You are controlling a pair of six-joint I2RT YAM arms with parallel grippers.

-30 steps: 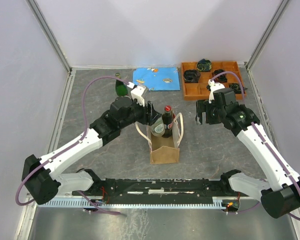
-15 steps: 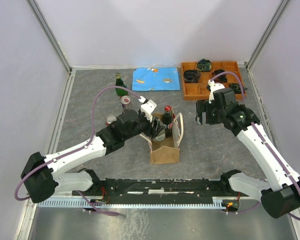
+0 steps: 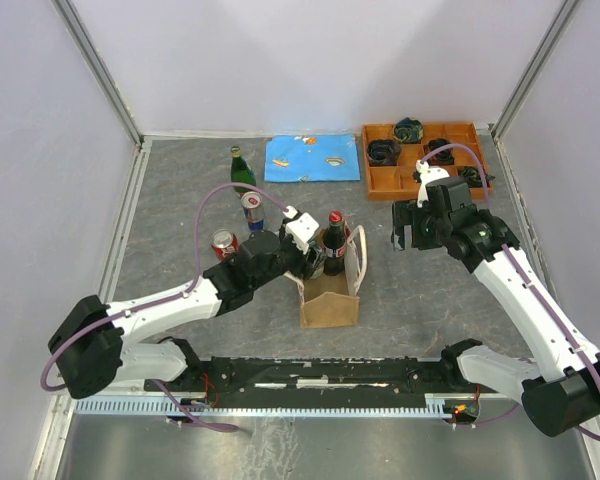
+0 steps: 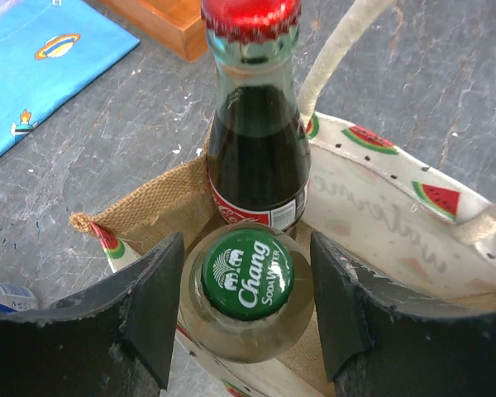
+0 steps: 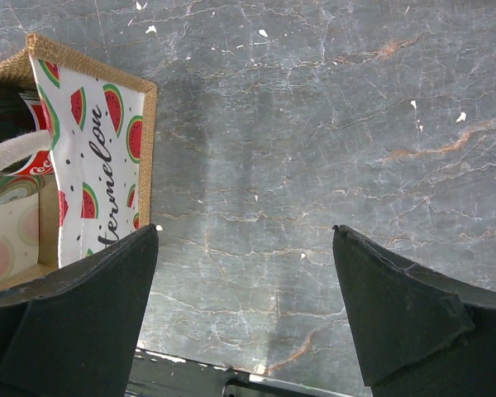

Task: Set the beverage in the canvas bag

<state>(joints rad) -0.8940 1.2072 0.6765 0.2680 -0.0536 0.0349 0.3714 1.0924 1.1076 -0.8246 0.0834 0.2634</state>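
**Table**: grey stone-look surface with pale veins, matt and flat.

**Canvas bag**: stands upright mid-table with its mouth open. It is a rectangular tote with a coarse tan jute weave and smooth white side panels printed on the outside with watermelon slices. Two cream rope handles are fitted. Two bottles are held inside it.

**Orange tray**: rigid and divided into compartments, set at the far right, well apart from the bag. Dark items are seen in it but cannot be identified.

**Blue cloth**: thin printed sheet, laid flat at the far edge.

**Right gripper**: spread wide with nothing held, poised over bare table to the right of the bag.

**Left gripper**: lowered into the bag mouth. Its dark fingers are pressed against both sides of the soda-water bottle.

**Soda-water bottle**: clear glass, round-shouldered, with a green crimped cap. It is seated upright inside the bag, touching the cola bottle. Placement is judged nearly complete, with release and withdrawal left to do.

**Cola bottle**: dark contents, red cap, glossy glass. It is already in the bag, on the far side.

**Green bottle**: stands outside the bag, at the far left of the table.

**Two cans**: small metal cylinders standing left of the bag.
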